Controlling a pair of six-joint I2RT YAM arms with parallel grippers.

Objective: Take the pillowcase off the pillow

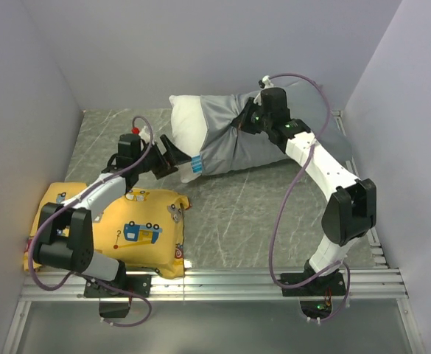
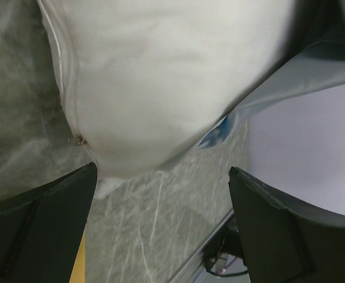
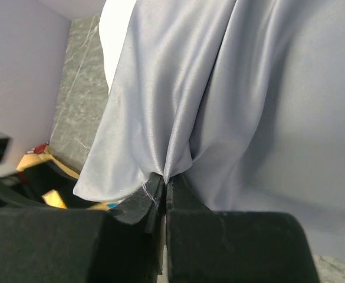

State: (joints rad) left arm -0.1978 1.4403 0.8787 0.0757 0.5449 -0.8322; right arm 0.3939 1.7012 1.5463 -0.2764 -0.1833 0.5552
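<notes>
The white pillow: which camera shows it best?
The top view: the pillow lies with one end poking out of the grey cover. The left wrist view shows only that end, close; the right wrist, a sliver.

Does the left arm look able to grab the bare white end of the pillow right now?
Probably yes. The left pincer is open, facing the bare end of the pillow with nothing between them. The right pincer grips the pillowcase farther along, out of the way.
</notes>
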